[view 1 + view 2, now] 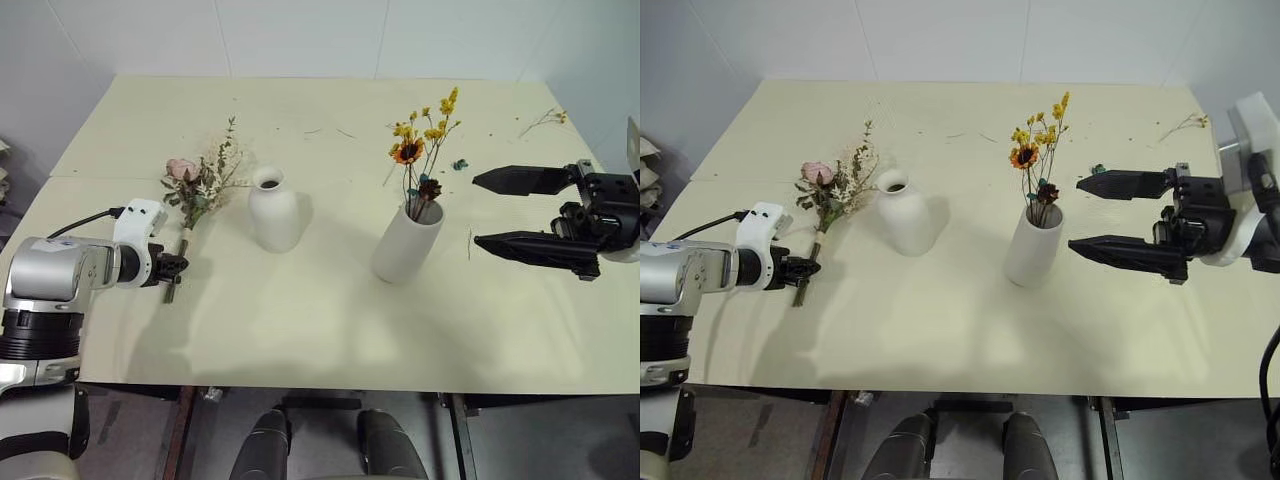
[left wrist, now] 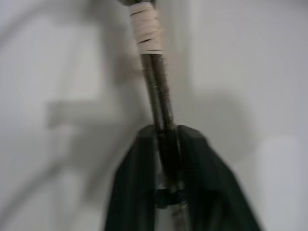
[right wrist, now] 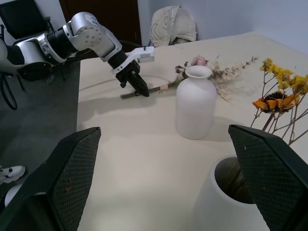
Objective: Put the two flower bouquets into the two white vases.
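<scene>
Stems of the pink rose bouquet [image 1: 200,185] vanish inside the clamped left tool [image 1: 172,266]; right tool [image 1: 1095,215] gapes beside the cylinder vase [image 1: 1032,245].

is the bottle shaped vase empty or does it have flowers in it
Empty: the bottle vase shows a bare dark mouth; the rose bouquet lies on the table beside it.

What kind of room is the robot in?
Probably a robot test room or lab: a plain pale table by bare white walls, and a black chair on the floor.
</scene>
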